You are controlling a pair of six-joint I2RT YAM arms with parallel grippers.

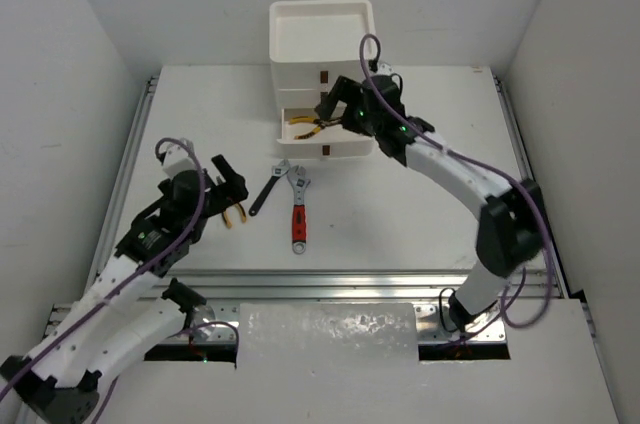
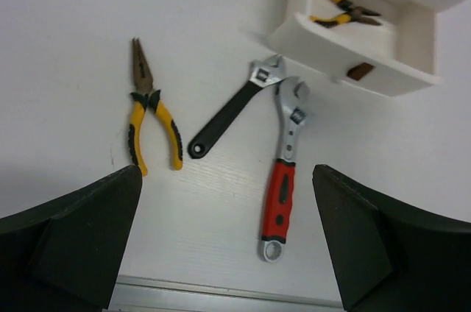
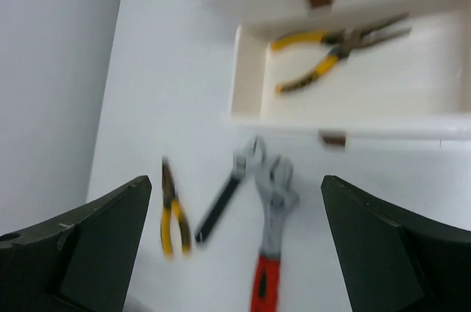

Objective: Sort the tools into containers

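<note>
The white drawer unit (image 1: 295, 74) stands at the far middle of the table (image 1: 420, 224) and serves as reference for all positions. Its top tray (image 1: 320, 6) is a shallow rimmed square. The lowest drawer (image 1: 300, 150) stands pulled out toward the arms. Inside this drawer lies one pair of yellow-handled pliers (image 3: 335, 51), flat on the drawer floor with handles spread. Just in front of the open drawer two wrenches lie on the table with their steel heads close together, nearly touching, near the drawer front: the black-handled wrench (image 2: 232, 110) slants away to the unit's left, and the red-handled wrench (image 2: 285, 157) runs almost straight back from the unit toward the arms. A second pair of yellow-handled pliers (image 2: 151, 106) lies farther to the unit's left, apart from the black-handled wrench, handles slightly parted, and nose pointing roughly toward the unit's side of the table. The right gripper (image 3: 235, 183) hangs above the open drawer, jaws spread wide and released, with nothing between them. The left gripper (image 2: 227, 179) hangs in front of the unit and to its left, above the table pliers and wrenches, jaws likewise spread wide and holding nothing
</note>
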